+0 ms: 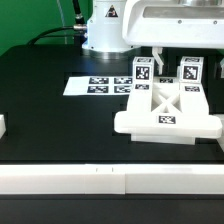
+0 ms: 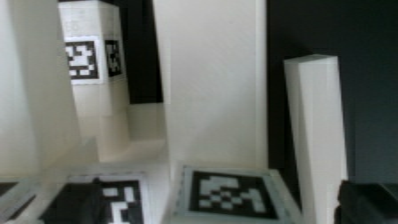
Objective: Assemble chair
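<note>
The chair's cross-braced flat plate (image 1: 165, 105) lies on the black table with a tag on its front edge. Two tagged white blocks (image 1: 143, 72) (image 1: 190, 72) stand upright behind it. My gripper (image 1: 170, 60) hangs around the block on the exterior view's right, open and holding nothing. In the wrist view, tall white bars (image 2: 205, 80) (image 2: 311, 120) and a tagged upright block (image 2: 89, 65) rise ahead. A tagged white part (image 2: 222, 190) lies between my dark fingertips (image 2: 370, 205), which stand far apart. My gripper (image 2: 199, 212) touches nothing that I can see.
The marker board (image 1: 100, 86) lies flat on the exterior view's left of the plate. The robot base (image 1: 105, 30) stands behind it. A long white ledge (image 1: 100, 180) runs along the table's front. A small white piece (image 1: 3, 127) sits at the exterior view's left edge.
</note>
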`<state>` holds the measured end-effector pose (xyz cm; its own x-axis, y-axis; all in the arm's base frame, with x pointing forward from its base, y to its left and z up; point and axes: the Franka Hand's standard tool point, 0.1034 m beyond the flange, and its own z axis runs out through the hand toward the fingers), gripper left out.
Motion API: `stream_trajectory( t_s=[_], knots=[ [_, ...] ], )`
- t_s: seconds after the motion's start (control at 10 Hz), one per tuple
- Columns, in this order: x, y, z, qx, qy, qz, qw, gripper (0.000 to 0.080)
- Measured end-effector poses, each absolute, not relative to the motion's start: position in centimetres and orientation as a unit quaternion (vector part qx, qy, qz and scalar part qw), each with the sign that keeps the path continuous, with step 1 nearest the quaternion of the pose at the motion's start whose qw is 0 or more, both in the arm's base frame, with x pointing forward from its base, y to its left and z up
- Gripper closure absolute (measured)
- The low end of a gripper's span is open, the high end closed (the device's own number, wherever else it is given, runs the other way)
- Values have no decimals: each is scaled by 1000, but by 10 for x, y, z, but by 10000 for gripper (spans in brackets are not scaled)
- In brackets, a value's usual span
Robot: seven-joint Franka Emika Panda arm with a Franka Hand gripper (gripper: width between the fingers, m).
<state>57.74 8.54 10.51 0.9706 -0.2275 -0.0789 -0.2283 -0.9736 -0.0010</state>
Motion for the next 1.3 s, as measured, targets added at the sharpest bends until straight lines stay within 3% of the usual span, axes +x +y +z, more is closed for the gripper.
stream_trajectory(
  t_s=[0.1,0.2,0.3,0.4,1.3],
  knots=[
    [577,85,105,-993,116,39,5,252],
    [577,85,105,-992,116,39,5,252],
    [577,85,105,-992,121,39,5,435],
    [577,85,105,-990,133,40,5,532],
    [576,90,104,-910,414,41,-5,530]
  ],
)
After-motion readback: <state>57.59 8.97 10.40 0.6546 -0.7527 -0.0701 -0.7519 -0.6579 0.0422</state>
